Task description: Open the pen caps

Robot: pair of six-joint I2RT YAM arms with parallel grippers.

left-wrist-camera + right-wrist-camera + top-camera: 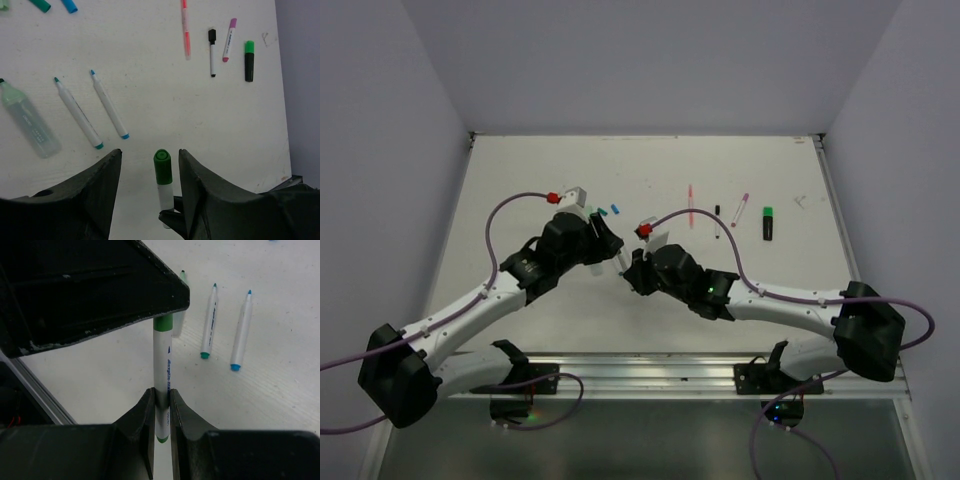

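My right gripper (161,395) is shut on a white pen barrel (161,360) and holds it above the table. The pen's dark green cap (162,167) points up between the spread fingers of my open left gripper (149,154); neither finger touches it. In the right wrist view a left finger (100,290) hides most of the cap (163,322). In the top view the two grippers meet at mid-table, left (605,240) and right (632,268). Loose teal (40,5) and blue (69,5) caps lie far left.
Two uncapped white pens (77,112) (108,105) and a pale green highlighter body (27,120) lie at the left. A pink pen (186,27), a black-capped pen (212,50), a magenta-capped pen (229,40) and a black highlighter with a bright green cap (249,61) lie at the far right.
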